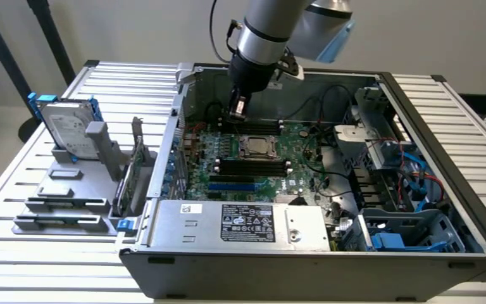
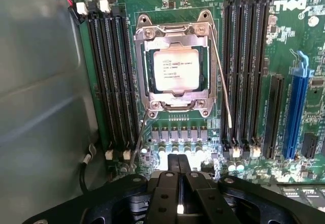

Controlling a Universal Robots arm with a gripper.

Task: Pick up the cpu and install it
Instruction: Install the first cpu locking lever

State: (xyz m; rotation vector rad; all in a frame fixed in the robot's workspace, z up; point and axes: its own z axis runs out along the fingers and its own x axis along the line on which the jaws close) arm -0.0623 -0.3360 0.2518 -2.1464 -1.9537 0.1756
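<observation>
The cpu (image 2: 175, 70) sits seated in the motherboard socket (image 2: 172, 31). The gripper (image 2: 178, 181) hovers near it, apart, fingers clenched together and empty.

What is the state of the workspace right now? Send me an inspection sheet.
Surface: slatted metal table carrying an open computer case.
Job's things: cpu seated in its socket frame on the motherboard.
Clutter: hard drive and upright card on grey holders, at the exterior view's left.
Grippers: hand shut, holding nothing, over the board near the socket.
Cables: black cables and blue cables inside the case.
Surroundings: pale wall; dark stand legs behind the table.
</observation>
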